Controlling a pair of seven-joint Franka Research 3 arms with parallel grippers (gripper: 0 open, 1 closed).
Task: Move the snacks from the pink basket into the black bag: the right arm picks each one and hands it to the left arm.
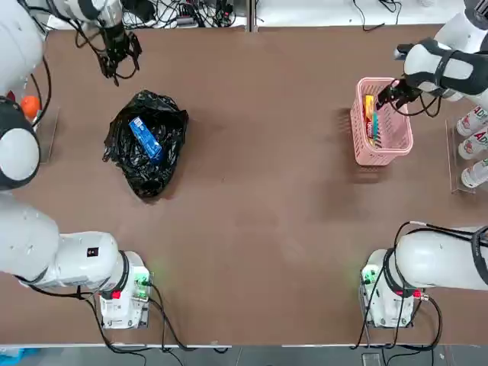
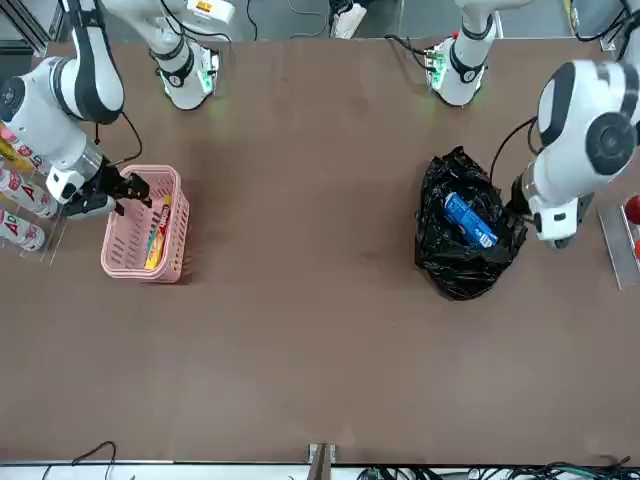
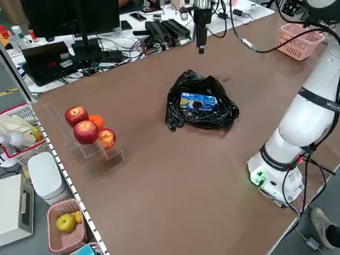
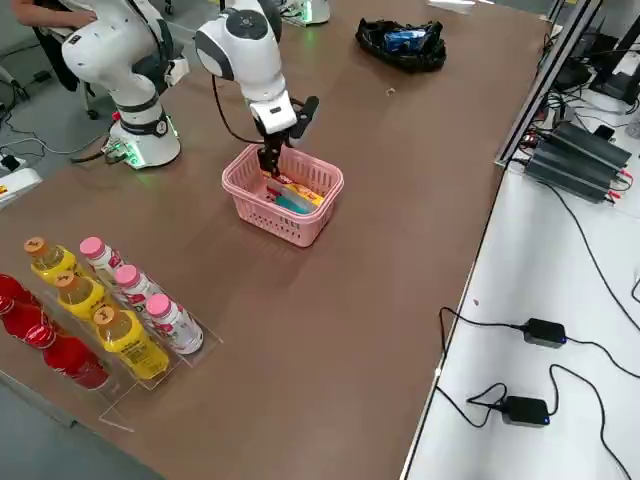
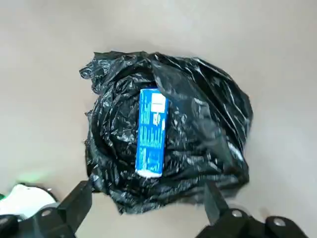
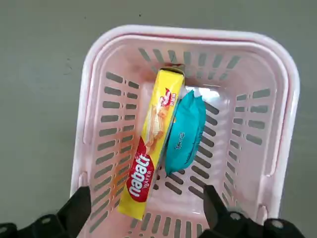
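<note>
Snacks are split between two places: the blue packet (image 5: 151, 131) lies on top of the black bag (image 1: 146, 142), which sits crumpled on the table (image 1: 259, 198) on the robot's left side, while the yellow packet (image 6: 150, 144) and the small teal packet (image 6: 184, 131) lie side by side, touching, inside the pink basket (image 6: 99, 114) on the robot's right side. Right gripper (image 1: 390, 93) hangs just above the basket's far end, fingers spread apart and holding nothing. Left gripper (image 1: 119, 59) hovers over bare table beyond the bag, its fingers also apart and empty. Bottles (image 4: 110, 310) stand in a clear rack near the basket, and round fruits (image 3: 87, 130) sit in another rack beyond the bag
</note>
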